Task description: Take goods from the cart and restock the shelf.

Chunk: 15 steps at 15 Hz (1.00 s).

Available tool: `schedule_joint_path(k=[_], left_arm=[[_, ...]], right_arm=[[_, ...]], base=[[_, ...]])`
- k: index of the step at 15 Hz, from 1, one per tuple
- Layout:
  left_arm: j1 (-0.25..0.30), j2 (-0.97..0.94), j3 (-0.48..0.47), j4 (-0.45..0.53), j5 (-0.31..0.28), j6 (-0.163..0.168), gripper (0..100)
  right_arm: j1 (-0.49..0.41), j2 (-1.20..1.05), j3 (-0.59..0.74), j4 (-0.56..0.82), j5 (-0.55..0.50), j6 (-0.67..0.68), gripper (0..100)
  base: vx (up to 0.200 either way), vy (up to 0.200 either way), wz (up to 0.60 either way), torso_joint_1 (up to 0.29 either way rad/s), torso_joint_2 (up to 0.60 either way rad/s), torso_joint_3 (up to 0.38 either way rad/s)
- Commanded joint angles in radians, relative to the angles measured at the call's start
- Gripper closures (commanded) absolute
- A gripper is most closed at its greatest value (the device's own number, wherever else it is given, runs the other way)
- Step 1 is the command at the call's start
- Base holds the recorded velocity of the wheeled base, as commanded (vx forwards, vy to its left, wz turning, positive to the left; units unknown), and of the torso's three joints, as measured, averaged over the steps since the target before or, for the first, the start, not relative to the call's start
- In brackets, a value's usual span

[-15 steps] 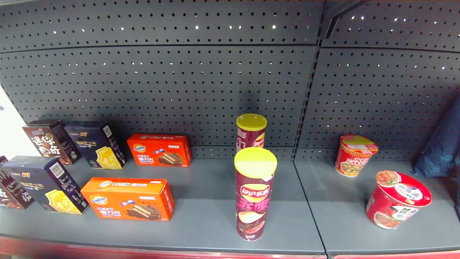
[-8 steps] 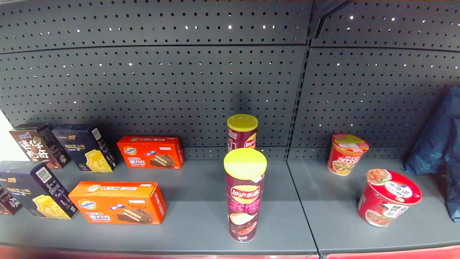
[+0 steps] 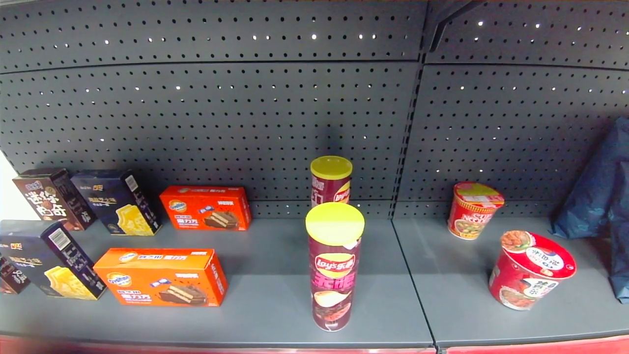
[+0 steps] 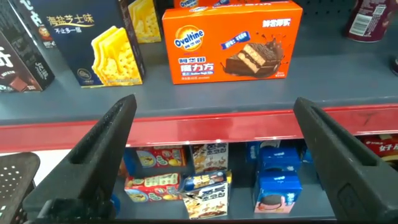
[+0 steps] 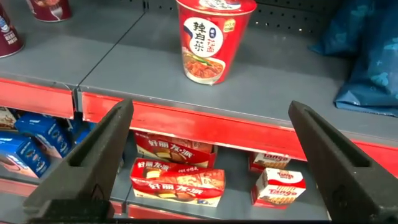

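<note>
On the dark grey metal shelf (image 3: 275,300) we see an upright maroon chip can with a yellow lid (image 3: 334,268), between an orange cardboard box (image 3: 162,278) and a red noodle cup (image 3: 530,270); our left gripper (image 4: 214,106) and right gripper (image 5: 209,107) hang spread wide and empty, facing its red front edge

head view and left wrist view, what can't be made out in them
- rear chips can: lower part hidden behind the front chips can, head view
- front-left dark box: cut off by the head view's left edge
- blue bag: cut off by the head view's right edge
- lower-shelf boxes: tops hidden by the red shelf lip, left wrist view
</note>
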Motion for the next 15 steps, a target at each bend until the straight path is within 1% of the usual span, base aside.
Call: schedule_joint_path(k=[1,8,9,15], left_arm=[[-0.001,0.001,0.000,0.000,-0.002,0.003,0],[-0.001,0.001,0.000,0.000,-0.002,0.002,0],[-0.001,0.001,0.000,0.000,-0.003,0.000,0],[-0.001,0.001,0.000,0.000,-0.002,-0.001,0]], right_arm=[[0.000,0.003,0.000,-0.001,0.000,-0.001,0],[0.000,0.003,0.000,-0.001,0.000,-0.003,0],[0.000,0.003,0.000,-0.001,0.002,-0.003,0],[0.000,0.003,-0.001,0.004,0.023,-0.001,0]], base=[[0.000,0.000,0.00,0.000,0.00,0.000],[0.000,0.000,0.00,0.000,0.00,0.000],[0.000,0.200,0.00,-0.002,0.00,0.002],[0.000,0.000,0.00,0.000,0.00,0.000]])
